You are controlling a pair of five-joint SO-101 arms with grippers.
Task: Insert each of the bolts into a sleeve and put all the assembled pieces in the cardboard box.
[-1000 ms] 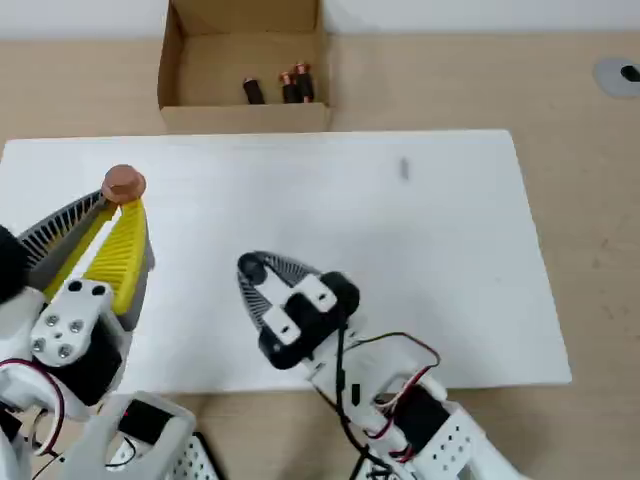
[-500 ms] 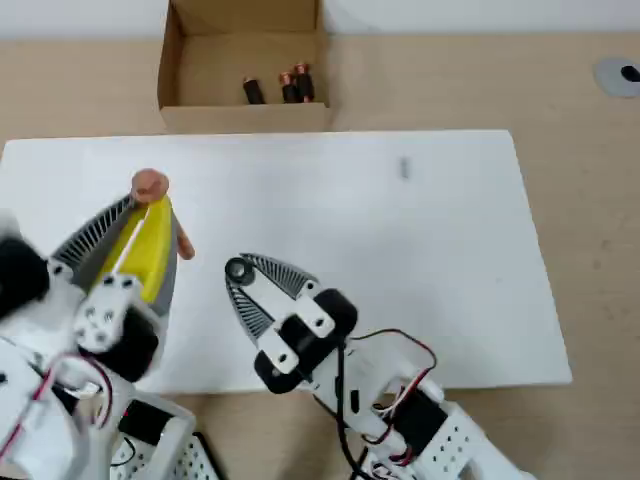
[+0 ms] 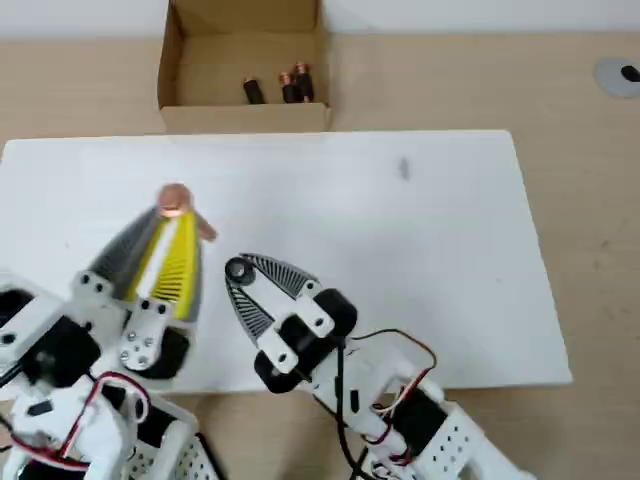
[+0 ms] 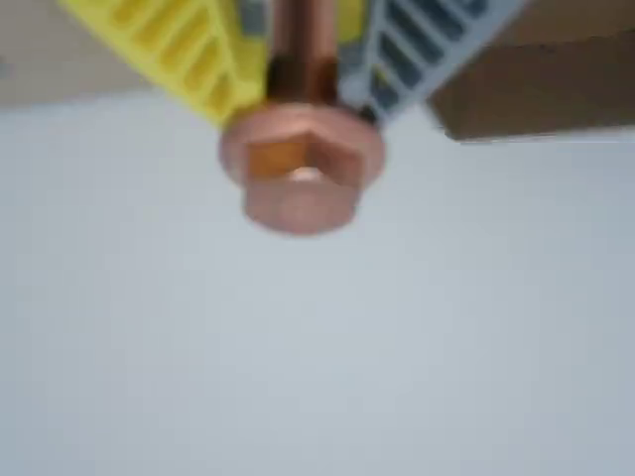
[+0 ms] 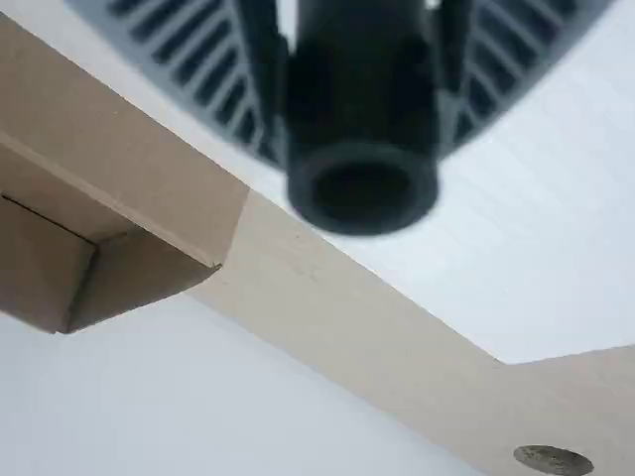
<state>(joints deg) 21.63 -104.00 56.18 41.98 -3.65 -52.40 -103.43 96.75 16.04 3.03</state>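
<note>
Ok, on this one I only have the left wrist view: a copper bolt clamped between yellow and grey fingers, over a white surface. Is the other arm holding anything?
Observer: Yes. The right gripper is shut on a black sleeve, its open end facing that wrist camera.
Operator: Is the bolt in it?
Observer: No. In the high view the bolt in the left gripper is beside the sleeve and apart from it, both over the white board.
Operator: Anything in the box?
Observer: The cardboard box beyond the board has a few dark and copper pieces on its floor.
</note>
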